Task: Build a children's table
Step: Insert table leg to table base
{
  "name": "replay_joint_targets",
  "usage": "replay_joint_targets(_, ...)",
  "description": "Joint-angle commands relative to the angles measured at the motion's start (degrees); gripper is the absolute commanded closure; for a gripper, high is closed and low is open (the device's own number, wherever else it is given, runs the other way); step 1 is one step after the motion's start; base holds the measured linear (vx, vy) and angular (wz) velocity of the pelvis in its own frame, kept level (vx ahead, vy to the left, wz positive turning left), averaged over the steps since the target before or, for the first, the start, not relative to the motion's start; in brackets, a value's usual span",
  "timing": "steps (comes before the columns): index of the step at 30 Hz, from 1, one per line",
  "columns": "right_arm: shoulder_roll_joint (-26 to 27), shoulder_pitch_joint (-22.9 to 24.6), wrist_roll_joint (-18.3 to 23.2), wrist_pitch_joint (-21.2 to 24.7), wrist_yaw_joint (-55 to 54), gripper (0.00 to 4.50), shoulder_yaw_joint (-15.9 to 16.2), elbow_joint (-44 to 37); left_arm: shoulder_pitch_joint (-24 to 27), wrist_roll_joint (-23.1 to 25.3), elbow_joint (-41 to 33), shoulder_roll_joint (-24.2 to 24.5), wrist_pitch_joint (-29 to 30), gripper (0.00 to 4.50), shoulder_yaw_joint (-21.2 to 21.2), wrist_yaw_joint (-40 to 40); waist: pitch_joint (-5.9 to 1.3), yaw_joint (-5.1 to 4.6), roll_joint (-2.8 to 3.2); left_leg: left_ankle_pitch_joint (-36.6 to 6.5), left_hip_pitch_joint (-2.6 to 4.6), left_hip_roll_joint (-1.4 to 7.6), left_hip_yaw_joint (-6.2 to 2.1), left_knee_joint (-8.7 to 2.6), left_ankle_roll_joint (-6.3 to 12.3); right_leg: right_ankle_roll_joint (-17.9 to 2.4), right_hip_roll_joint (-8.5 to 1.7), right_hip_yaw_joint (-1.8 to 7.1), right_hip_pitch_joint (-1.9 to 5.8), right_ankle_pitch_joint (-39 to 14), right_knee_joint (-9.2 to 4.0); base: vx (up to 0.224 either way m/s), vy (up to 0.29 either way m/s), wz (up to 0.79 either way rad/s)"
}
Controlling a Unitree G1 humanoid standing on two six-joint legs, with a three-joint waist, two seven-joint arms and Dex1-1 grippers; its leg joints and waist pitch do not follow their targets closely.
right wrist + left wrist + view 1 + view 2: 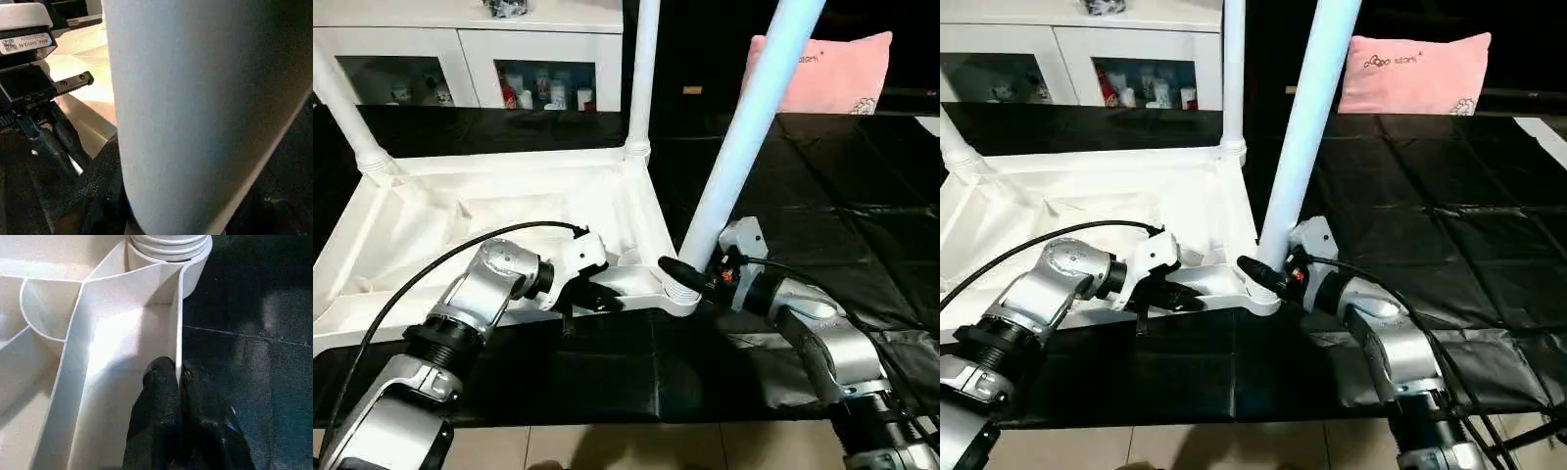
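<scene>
The white children's table (509, 206) lies upside down on a black sheet, its ribbed underside facing up. Two legs stand in the far corner sockets, one (642, 78) at the middle and one (347, 108) at the left. A third leg (744, 127) leans in the near right socket (171, 247). My right gripper (700, 274) is shut on this leg just above the socket, with one finger (102, 181) pressed against the tube. My left gripper (177, 372) is shut on the table's thin near rim, a short way left of that corner.
A white cabinet with glass doors (460, 59) stands behind the table. A pink pillow (822, 73) rests at the back right. The black sheet (842, 196) spreads to the right, and pale floor (636, 446) shows past its front edge.
</scene>
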Motion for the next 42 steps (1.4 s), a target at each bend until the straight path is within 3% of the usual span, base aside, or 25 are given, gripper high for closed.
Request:
replay_joint_targets(1, -0.44, 0.98, -1.92, 1.83, 0.63, 2.55, 2.43, 4.23, -1.52, -0.99, -0.24, 0.55, -0.67, 4.5, 1.15, -0.4, -3.53, 0.44, -0.03, -6.18, -0.03, 2.97, -0.48, -3.74, 2.69, -14.25, -5.13, 2.79, 3.02, -3.48, -4.5, 0.0, 0.0, 0.0)
replay_joint_targets(7, -1.36, 0.4, -4.84, -0.34, 1.53, 2.55, 4.63, 6.58, -1.78, -0.66, 0.06, 0.64, -0.78, 4.5, 1.0, 0.05, -3.53, 0.42, -0.06, -5.85, -0.05, 2.96, -0.46, -3.73, 2.81, -14.47, -5.12, 2.75, 2.98, -2.35, -4.43, 0.0, 0.0, 0.0)
replay_joint_targets(14, -1.13, 0.8, -4.14, -1.84, 3.73, 2.55, 4.71, 7.57, -2.04, -0.51, 0.56, 0.51, -1.15, 4.5, 1.01, 0.44, -3.6, 0.42, 0.01, -6.19, 0.01, 2.99, -0.47, -3.72, 2.9, -14.78, -5.1, 2.82, 3.01, -1.82, -4.4, 0.0, 0.0, 0.0)
replay_joint_targets(20, 0.04, -0.85, -2.0, -1.45, 4.13, 2.55, 2.56, 9.73, -2.42, -0.42, 1.23, 0.04, -1.54, 4.5, 0.9, 0.77, -3.33, 0.26, -0.02, -8.82, 0.22, 3.08, -0.54, -3.97, 2.24, -14.56, -5.22, 2.84, 2.91, -6.64, -4.86, 0.0, 0.0, 0.0)
replay_joint_targets(28, 1.12, -1.48, 1.76, 0.58, 5.27, 2.55, -0.38, 10.79, -2.3, -0.28, 1.57, -0.14, -1.71, 4.5, 1.02, 1.46, -3.31, 0.27, -0.32, -8.28, 0.13, 3.09, -0.52, -4.02, 2.54, -14.08, -5.28, 2.87, 2.87, -7.38, -4.96, 0.0, 0.0, 0.0)
replay_joint_targets(37, 4.61, 2.12, 5.82, -0.11, 0.92, 2.55, -6.32, 12.27, -3.01, -0.66, 2.47, -0.07, -1.55, 4.5, 1.67, 1.57, -3.29, 0.49, 0.56, -9.84, 0.28, 3.16, -0.61, -4.26, 1.76, -14.59, -5.34, 2.9, 2.69, -6.95, -5.09, 0.0, 0.0, 0.0)
replay_joint_targets(38, 4.8, 2.67, 5.66, -0.79, 0.63, 2.55, -6.39, 12.46, -3.11, -0.81, 2.49, -0.07, -1.43, 4.5, 1.8, 1.52, -3.29, 0.56, 0.93, -10.14, 0.31, 3.17, -0.65, -4.27, 1.51, -14.59, -5.4, 2.91, 2.66, -7.13, -5.1, 0.0, 0.0, 0.0)
replay_joint_targets(41, 5.54, 4.6, 5.49, -2.26, 0.29, 2.55, -6.63, 12.71, -3.54, -1.0, 2.86, -0.02, -1.35, 4.5, 2.08, 1.45, -3.23, 0.49, 0.77, -11.31, 0.29, 3.21, -0.74, -4.47, 1.06, -14.61, -5.32, 2.87, 2.69, -7.41, -5.13, 0.0, 0.0, 0.0)
replay_joint_targets(42, 5.74, 5.03, 5.58, -2.42, 0.25, 2.55, -6.72, 12.57, -3.61, -0.99, 2.95, -0.01, -1.37, 4.5, 2.14, 1.53, -3.2, 0.58, 1.17, -12.06, 0.38, 3.23, -0.78, -4.51, 0.89, -14.61, -5.39, 2.9, 2.61, -8.24, -5.2, 0.0, 0.0, 0.0)
